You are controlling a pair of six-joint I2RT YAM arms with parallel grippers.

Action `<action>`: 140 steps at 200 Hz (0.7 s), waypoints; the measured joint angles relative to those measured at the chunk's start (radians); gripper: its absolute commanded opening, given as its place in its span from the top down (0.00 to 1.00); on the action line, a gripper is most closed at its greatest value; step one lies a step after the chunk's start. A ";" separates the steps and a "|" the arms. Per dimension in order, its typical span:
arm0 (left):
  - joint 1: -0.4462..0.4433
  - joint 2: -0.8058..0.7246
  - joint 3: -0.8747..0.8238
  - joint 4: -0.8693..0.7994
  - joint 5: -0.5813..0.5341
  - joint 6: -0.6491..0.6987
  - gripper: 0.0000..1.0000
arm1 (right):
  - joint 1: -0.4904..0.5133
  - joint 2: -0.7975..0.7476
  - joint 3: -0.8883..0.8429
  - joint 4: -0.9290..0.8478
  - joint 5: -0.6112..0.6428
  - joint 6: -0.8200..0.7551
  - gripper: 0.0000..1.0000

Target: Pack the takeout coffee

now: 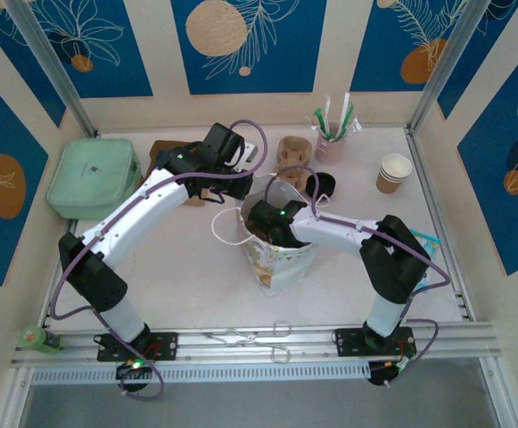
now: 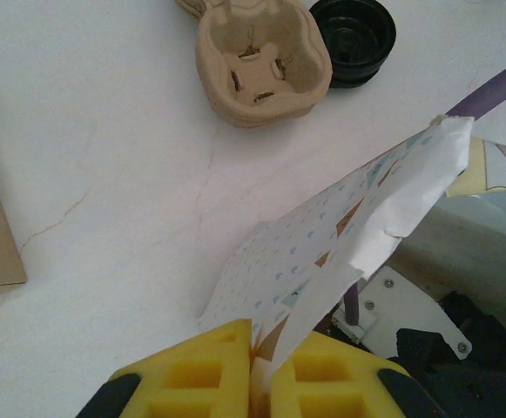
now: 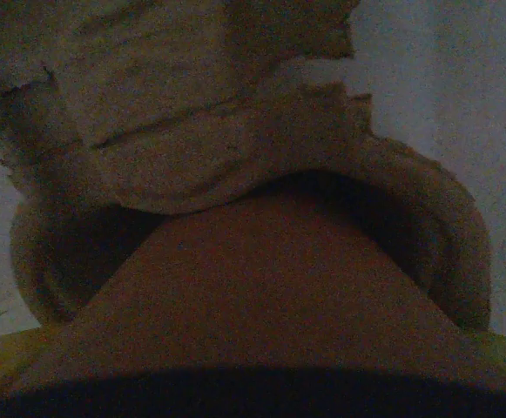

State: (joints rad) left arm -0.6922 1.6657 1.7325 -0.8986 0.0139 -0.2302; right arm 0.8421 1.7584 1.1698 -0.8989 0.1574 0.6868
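**Coffee down in the bag, right tool around it**

Your takeout coffee (image 3: 253,296) is inside the paper bag (image 1: 281,259), which stands in the middle of the desk (image 1: 196,267). The right wrist camera gives you its kraft-brown wall as a dim wedge, wide near the lens and narrowing away. A dark band runs along the bottom edge, too murky to name. Just past the cup's far end a moulded-pulp carrier (image 3: 192,139) curves round it with a rounded pocket. You cannot tell whether cup and carrier touch.

The right tool (image 1: 267,218) reaches down into the bag's mouth. Its yellow pads (image 3: 0,370) glimmer at both lower corners of the wrist view, one on each side of the cup. You cannot tell whether they press on the cup or stand off it. From overhead, that wrist covers the bag's contents.

The left tool (image 2: 253,374) is pressed together on a strip of the bag's white upper edge. Its own camera shows you a spare carrier (image 2: 261,65) and an upturned black lid (image 2: 353,39) side by side on the desk beyond the bag.

Overhead you also get a pink cup of straws (image 1: 330,143) and an open kraft cup (image 1: 394,172) toward the back right. A mint-green case (image 1: 94,176) lies at the left, and scissors (image 1: 254,337) lie on the near rail.
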 measured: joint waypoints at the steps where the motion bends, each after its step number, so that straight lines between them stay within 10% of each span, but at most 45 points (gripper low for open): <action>1: 0.000 0.000 0.000 0.000 0.000 0.000 0.88 | 0.000 0.000 0.000 0.000 0.000 0.000 0.03; 140: 0.000 0.000 -0.002 0.002 0.000 0.000 0.88 | 0.003 0.000 -0.002 0.008 0.006 0.002 0.01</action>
State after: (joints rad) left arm -0.6922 1.6657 1.7306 -0.8967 0.0139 -0.2302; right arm 0.8448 1.7580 1.1675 -0.8906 0.1635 0.6891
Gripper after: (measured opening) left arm 0.121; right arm 0.990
